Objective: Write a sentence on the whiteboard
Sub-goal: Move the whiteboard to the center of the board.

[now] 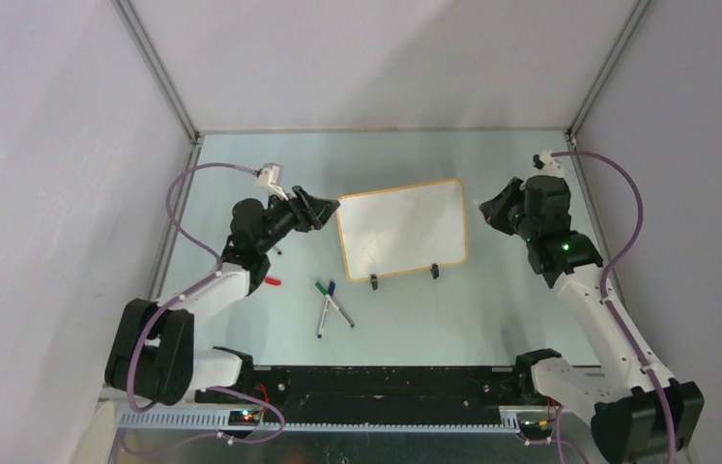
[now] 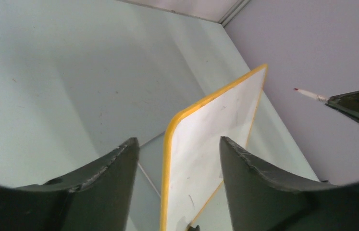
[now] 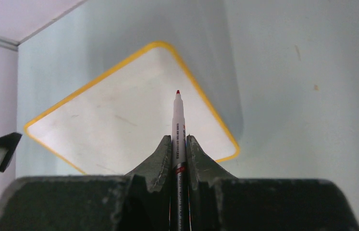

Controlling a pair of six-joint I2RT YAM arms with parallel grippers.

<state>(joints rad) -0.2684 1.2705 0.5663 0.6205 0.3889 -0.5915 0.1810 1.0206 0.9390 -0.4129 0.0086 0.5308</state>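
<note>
The whiteboard [image 1: 402, 230] stands tilted on two black clip feet at mid table; its white face is blank but for faint smudges, and no red sentence shows on it. My left gripper [image 1: 330, 207] is open, its jaws straddling the board's yellow left edge [image 2: 167, 159] without closing on it. My right gripper [image 1: 485, 209] hovers just off the board's right edge, shut on a red-tipped marker [image 3: 178, 120] that points at the board [image 3: 119, 125]. The marker tip [image 2: 307, 93] also shows in the left wrist view.
Two or three capped markers, green and blue, lie crossed [image 1: 332, 302] in front of the board. A small red cap [image 1: 273, 281] lies by the left arm. Grey walls close in the table on the left, right and back.
</note>
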